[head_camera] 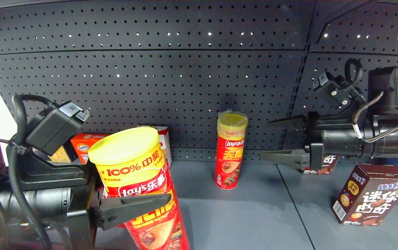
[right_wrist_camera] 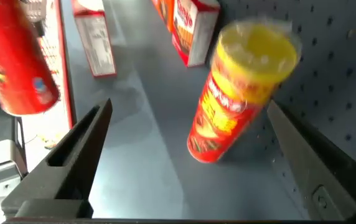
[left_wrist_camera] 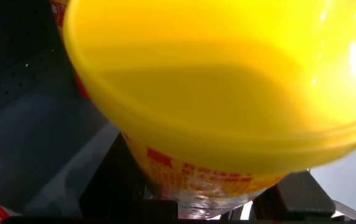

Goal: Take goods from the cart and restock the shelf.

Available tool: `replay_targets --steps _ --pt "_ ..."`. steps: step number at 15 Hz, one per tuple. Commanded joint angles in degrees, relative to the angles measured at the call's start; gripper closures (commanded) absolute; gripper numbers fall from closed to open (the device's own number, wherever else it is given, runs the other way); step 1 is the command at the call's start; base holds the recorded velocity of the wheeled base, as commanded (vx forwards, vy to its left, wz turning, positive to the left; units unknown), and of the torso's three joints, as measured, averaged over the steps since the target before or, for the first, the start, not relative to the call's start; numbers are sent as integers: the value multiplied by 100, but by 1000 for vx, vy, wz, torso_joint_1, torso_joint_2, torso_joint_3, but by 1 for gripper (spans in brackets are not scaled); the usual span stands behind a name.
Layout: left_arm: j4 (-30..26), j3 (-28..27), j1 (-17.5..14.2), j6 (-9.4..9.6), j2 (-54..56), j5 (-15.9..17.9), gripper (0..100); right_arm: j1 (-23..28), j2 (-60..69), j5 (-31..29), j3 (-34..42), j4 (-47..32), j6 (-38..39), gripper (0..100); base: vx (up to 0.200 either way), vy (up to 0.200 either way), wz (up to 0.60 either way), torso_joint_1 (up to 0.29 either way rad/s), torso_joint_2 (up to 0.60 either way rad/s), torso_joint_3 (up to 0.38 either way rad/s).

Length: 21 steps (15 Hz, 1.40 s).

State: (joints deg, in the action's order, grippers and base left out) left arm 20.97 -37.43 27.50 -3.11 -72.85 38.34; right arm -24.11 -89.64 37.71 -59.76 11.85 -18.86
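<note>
My left gripper is shut on a red chip can with a yellow lid, held upright at the lower left in front of the shelf. In the left wrist view that lid looms just over the gripper, with the dark fingers on either side of the can body. A second, identical chip can stands upright on the grey shelf near the pegboard. My right gripper hangs open just to its right, apart from it. In the right wrist view this can stands beyond the spread gripper.
A brown cookie box stands at the right of the shelf. An orange box and a red and white box sit at the back left. The black pegboard wall closes the back. Free shelf floor lies between the two cans.
</note>
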Motion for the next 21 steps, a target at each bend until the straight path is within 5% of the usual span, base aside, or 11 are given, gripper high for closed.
replay_targets --steps 1,21 --pt "4 -10 18 -6 -10 -2 100 82 -177 35 96 63 -4 0 0 0 0 0 0 0" --pt "4 -10 54 -6 -45 -2 100 311 -2418 395 -563 1206 31 0 0 0 0 0 0 0"
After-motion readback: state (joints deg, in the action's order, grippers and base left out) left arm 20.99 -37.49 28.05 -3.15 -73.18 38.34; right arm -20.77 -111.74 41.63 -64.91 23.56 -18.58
